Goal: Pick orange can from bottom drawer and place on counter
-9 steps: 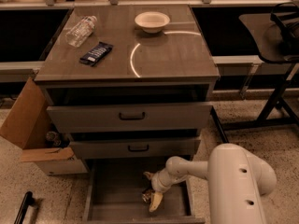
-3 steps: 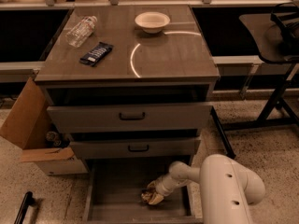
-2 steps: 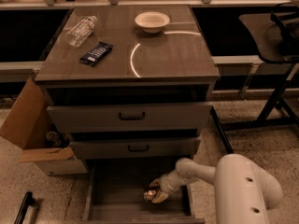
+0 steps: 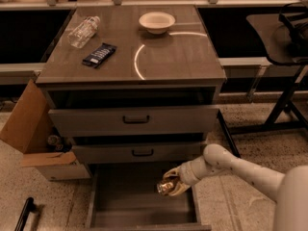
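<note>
The gripper (image 4: 171,182) is hanging over the right side of the open bottom drawer (image 4: 139,211). Its 2 fingers (image 4: 181,190) are clasping the orange can (image 4: 164,187) tightly, holding it tilted, well below the counter (image 4: 178,57).

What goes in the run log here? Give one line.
phase: pick | gripper: over bottom drawer, jaws shut on orange can | counter: can not yet placed

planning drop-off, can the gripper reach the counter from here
Probably yes: the gripper, shut on the orange can over the bottom drawer, is forward of the upper drawers; the counter has bare space.
</note>
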Action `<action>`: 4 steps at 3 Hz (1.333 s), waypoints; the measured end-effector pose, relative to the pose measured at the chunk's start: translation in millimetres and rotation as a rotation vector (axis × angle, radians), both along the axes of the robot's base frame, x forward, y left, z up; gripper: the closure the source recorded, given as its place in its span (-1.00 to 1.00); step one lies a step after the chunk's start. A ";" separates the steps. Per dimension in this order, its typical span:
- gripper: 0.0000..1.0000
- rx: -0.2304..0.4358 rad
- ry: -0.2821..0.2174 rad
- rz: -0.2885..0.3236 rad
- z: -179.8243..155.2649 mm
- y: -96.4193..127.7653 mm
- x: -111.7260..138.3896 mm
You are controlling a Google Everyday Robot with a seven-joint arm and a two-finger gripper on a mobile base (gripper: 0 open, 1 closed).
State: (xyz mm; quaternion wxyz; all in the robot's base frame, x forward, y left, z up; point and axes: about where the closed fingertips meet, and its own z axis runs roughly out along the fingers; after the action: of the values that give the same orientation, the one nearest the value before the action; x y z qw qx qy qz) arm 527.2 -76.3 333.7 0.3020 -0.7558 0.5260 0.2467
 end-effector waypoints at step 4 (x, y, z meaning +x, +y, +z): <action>1.00 0.039 -0.180 0.023 124.2 -42.9 -1.6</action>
State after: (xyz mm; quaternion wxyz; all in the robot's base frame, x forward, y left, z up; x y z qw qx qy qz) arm 525.6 -119.1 457.9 0.3599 -0.7748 0.4832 0.1916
